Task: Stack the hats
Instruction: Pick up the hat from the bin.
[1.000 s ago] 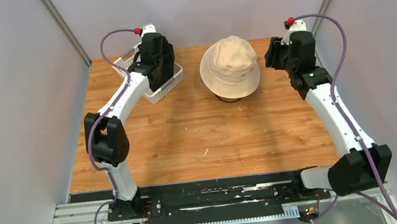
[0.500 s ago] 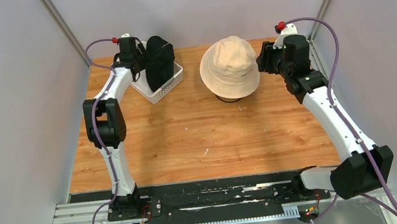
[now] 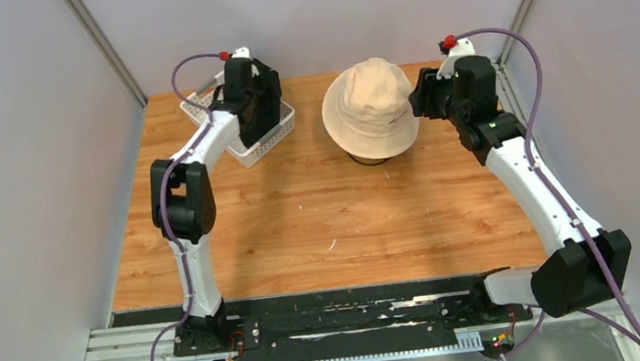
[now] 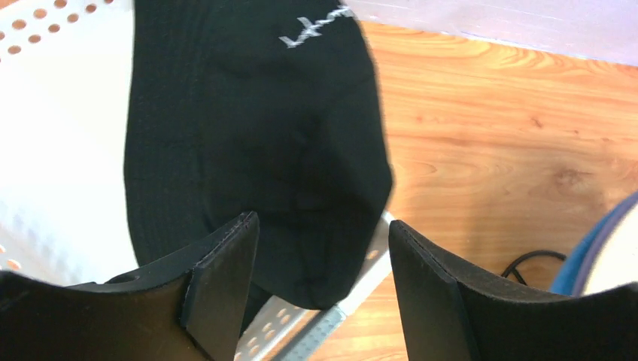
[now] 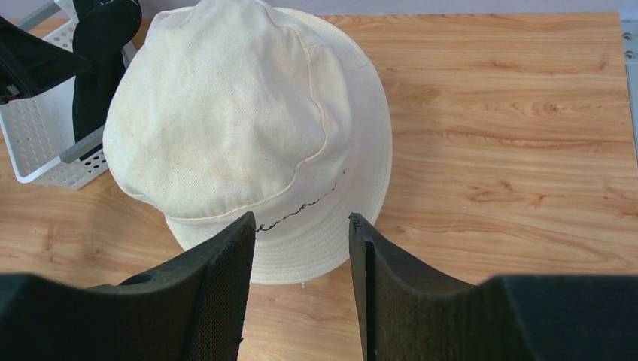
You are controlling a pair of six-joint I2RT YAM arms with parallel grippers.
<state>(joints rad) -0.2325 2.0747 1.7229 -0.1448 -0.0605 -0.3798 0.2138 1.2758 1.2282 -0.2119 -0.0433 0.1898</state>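
The beige hat (image 3: 370, 105) sits at the middle of the back half of the tabletop (image 3: 322, 226), crown up and brim spread. It rests on top of something. A thin black cord pokes out below its near brim in the top view. The left wrist view catches a blue edge (image 4: 594, 252) under the pale brim, with a thin black wire (image 4: 527, 263) on the wood just beside it. How many hats lie under the beige one cannot be told. A line of dark script runs along the brim on the side facing the right wrist camera.

The black hat (image 4: 256, 135) is folded flat in the white basket (image 4: 60, 135), which stands left of the beige hat at the back left of the tabletop. Its lower end drapes over the basket's perforated rim, and pale stitched lettering shows near its top end.

The left gripper (image 4: 320, 226) hovers over the basket with its fingers well apart. The black hat fills the gap beyond them, and neither pad visibly presses on the cloth.

The right gripper (image 5: 301, 219) is close to the right side of the beige hat, pointing at its brim. Its fingers are apart with nothing between them, and the brim lies just past the tips.
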